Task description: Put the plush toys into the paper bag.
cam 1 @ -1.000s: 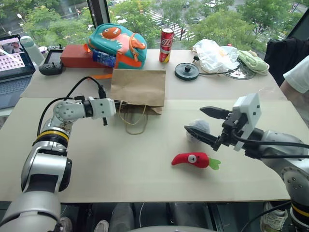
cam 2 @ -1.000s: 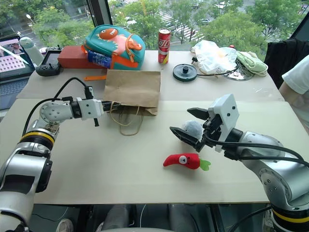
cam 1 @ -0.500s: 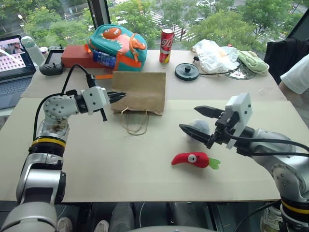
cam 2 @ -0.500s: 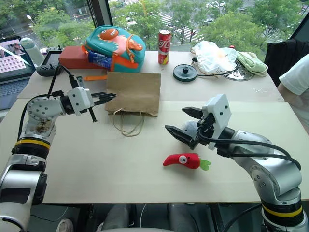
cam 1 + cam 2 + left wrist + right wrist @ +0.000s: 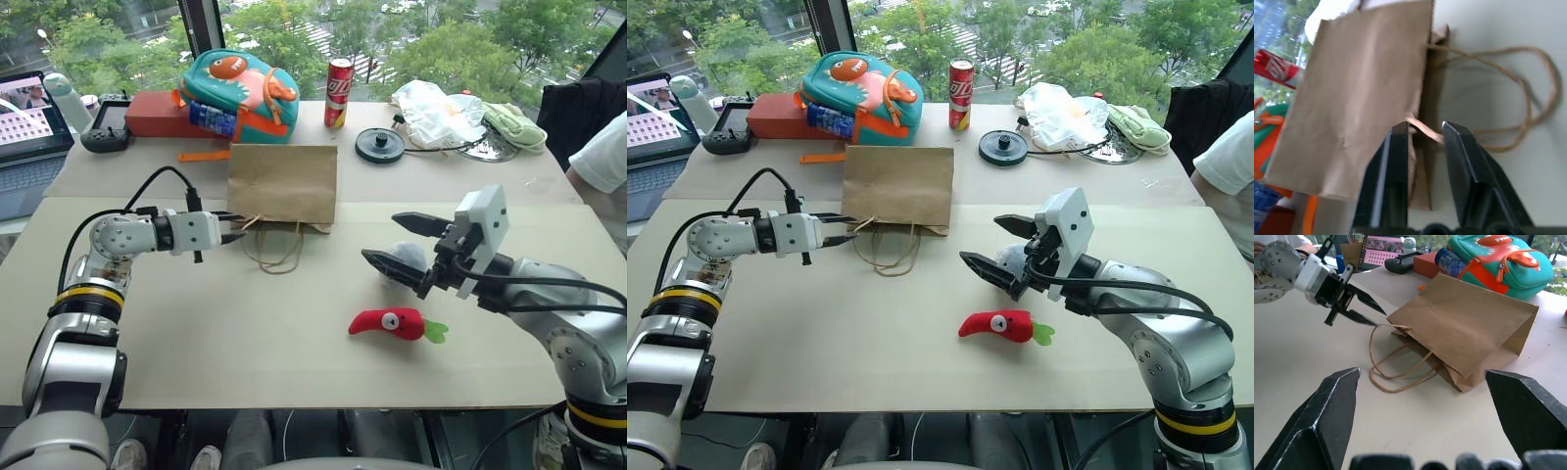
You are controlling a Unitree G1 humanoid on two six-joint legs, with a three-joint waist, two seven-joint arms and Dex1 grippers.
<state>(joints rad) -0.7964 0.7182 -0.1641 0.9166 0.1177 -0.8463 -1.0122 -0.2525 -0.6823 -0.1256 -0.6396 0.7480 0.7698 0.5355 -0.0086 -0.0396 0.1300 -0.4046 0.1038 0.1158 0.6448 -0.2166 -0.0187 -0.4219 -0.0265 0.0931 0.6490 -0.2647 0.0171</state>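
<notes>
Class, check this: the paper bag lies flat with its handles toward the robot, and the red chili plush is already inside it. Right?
Not quite. The chili plush lies on the table, outside the paper bag, as the left eye view shows. The rest holds.

You get even, bright daylight from the windows behind the far edge of the table (image 5: 294, 333), with sunlit trees outside slightly washed out. Shadows are soft and short: faint ones under the paper bag (image 5: 282, 183) and the chili-pepper plush (image 5: 390, 323). The 2 head views are sharp across the whole table, with mild bending at the edges. In your left wrist view the bag looks soft and the 2 close fingers (image 5: 1393, 181) blurred. Your right wrist view keeps the bag crisp, its own fingers (image 5: 1322, 426) defocused.
</notes>
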